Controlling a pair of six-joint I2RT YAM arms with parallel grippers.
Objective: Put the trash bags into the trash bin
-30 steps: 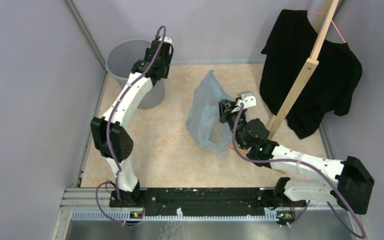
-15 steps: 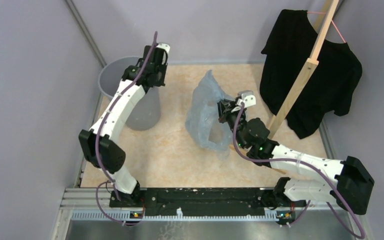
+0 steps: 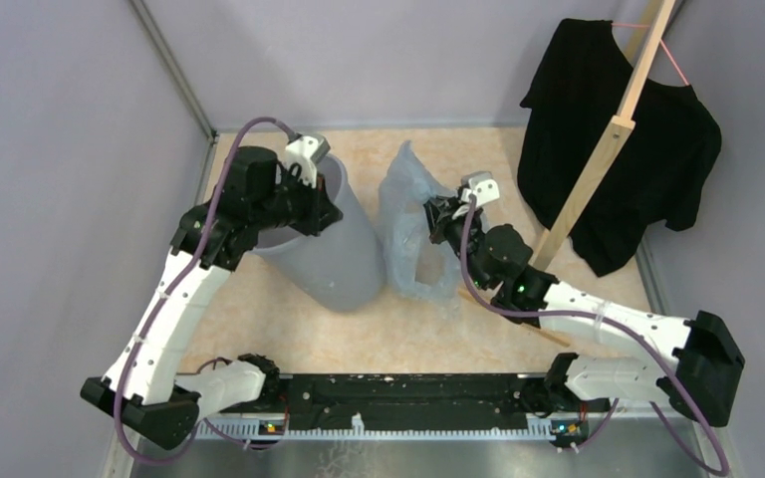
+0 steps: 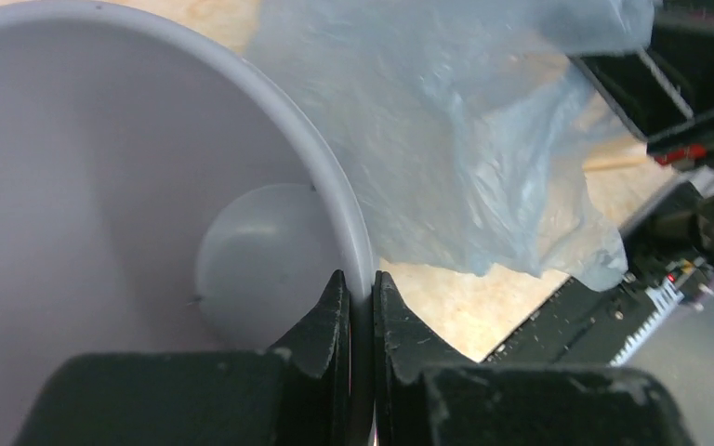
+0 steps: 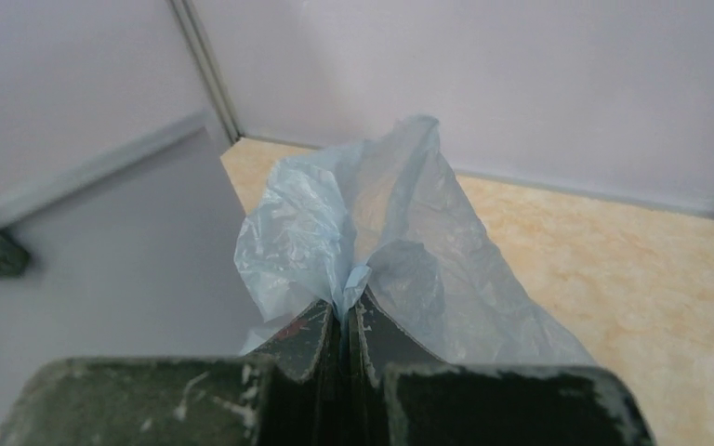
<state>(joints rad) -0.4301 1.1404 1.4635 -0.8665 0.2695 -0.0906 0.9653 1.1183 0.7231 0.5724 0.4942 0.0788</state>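
Left jaws are clamped tight on the rim of the trash bin [image 3: 344, 254], one inside and one outside, with the bin tilted toward the left arm. Right jaws pinch a bunched fold of the trash bags [image 3: 405, 224], right beside the bin.

Overhead, wrist close-ups; trash bags [image 3: 403, 214] shared

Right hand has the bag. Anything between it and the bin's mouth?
No separate object. The trash bag hangs outside the wall of the trash bin, and the left hand grips the rim on that side, so the right hand probably must carry it over, clear of that hand.
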